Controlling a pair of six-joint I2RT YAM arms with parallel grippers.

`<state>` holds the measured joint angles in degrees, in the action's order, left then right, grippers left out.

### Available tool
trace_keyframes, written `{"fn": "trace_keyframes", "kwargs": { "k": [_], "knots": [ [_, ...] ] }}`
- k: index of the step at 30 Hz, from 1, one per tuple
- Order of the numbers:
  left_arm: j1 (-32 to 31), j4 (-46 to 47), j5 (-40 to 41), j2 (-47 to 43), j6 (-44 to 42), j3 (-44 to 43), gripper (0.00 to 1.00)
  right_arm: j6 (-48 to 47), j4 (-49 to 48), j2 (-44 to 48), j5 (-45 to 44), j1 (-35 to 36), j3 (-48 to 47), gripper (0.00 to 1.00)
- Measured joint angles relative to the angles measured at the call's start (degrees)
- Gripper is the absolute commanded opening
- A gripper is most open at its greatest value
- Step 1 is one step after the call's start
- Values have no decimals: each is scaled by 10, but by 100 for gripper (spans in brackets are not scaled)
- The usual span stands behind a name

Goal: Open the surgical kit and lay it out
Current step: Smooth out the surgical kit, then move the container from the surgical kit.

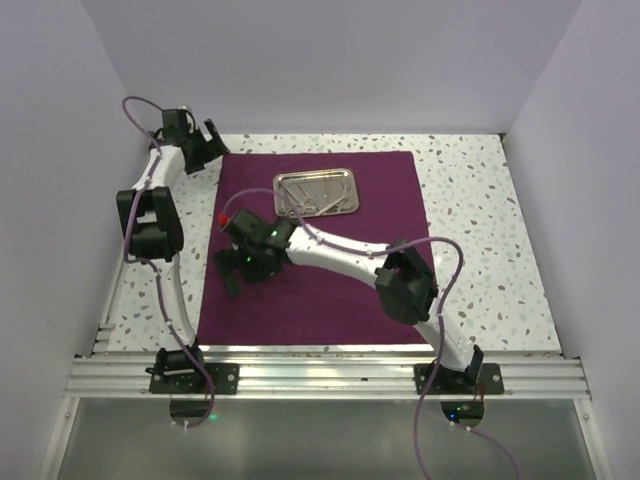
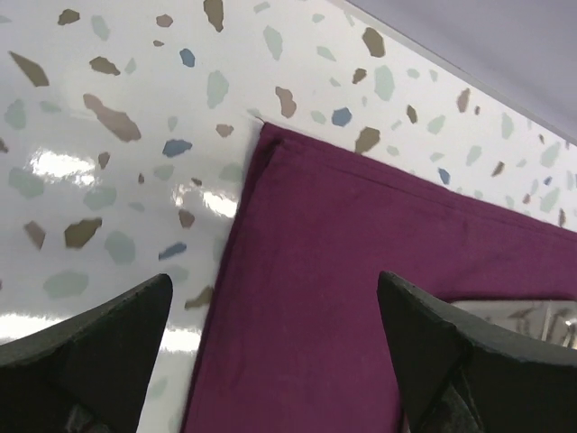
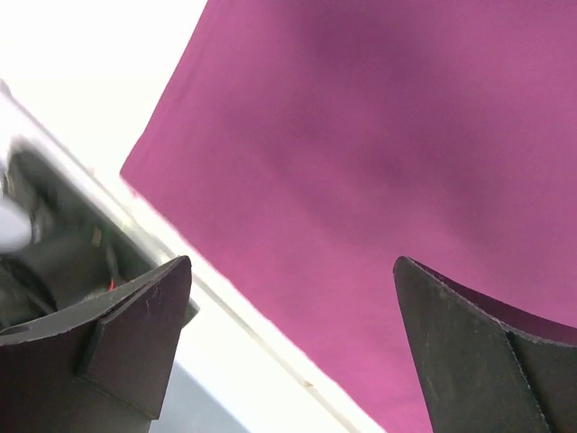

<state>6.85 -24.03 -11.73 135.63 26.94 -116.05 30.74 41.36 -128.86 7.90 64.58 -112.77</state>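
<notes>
Finishing unfold, starting layout: cloth wrap (image 1: 390, 200) lying flat mid-frame, steel tray (image 1: 316, 172) sitting upper-centre on it carrying instruments (image 1: 315, 198), left gripper (image 1: 205, 140) upper left and right gripper (image 1: 235, 272) left-centre both hanging fingers wide, empty, next likely needing a narrow pinch inside tray.

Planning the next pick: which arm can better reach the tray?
Likely left: the open left gripper faces the tray from the far corner of the cloth; the open right gripper points away, toward the near rail.

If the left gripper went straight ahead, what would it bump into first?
Most likely the purple cloth, near its corner; it fills the gap ahead of the open left gripper. Depth is hard to judge.
</notes>
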Motion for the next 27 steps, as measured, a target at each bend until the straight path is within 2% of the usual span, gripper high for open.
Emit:
{"fn": "trace_keyframes", "kwargs": {
  "k": [5,8,9,11,12,13,18,27],
  "knots": [
    [-2,-7,2,-126,-2,87,97,-26,38,51,-46,-123,-46,98],
    [-15,-8,2,-182,-7,115,92,-33,58,76,-78,-202,-62,93],
    [-22,-7,2,-194,-8,124,87,-35,65,77,-89,-230,-72,83],
    [-39,-10,2,-205,-10,138,81,-40,88,66,-110,-284,-99,71],
    [-49,-13,2,-205,-9,143,75,-43,98,53,-120,-310,-118,55],
    [-57,-16,2,-203,-9,147,74,-43,106,42,-127,-326,-133,51],
    [-113,-49,11,-171,-5,152,59,-49,151,-75,-145,-388,-247,42],
    [-177,-94,45,-118,5,129,48,-45,186,-158,-142,-440,-258,37]
  ]
}}
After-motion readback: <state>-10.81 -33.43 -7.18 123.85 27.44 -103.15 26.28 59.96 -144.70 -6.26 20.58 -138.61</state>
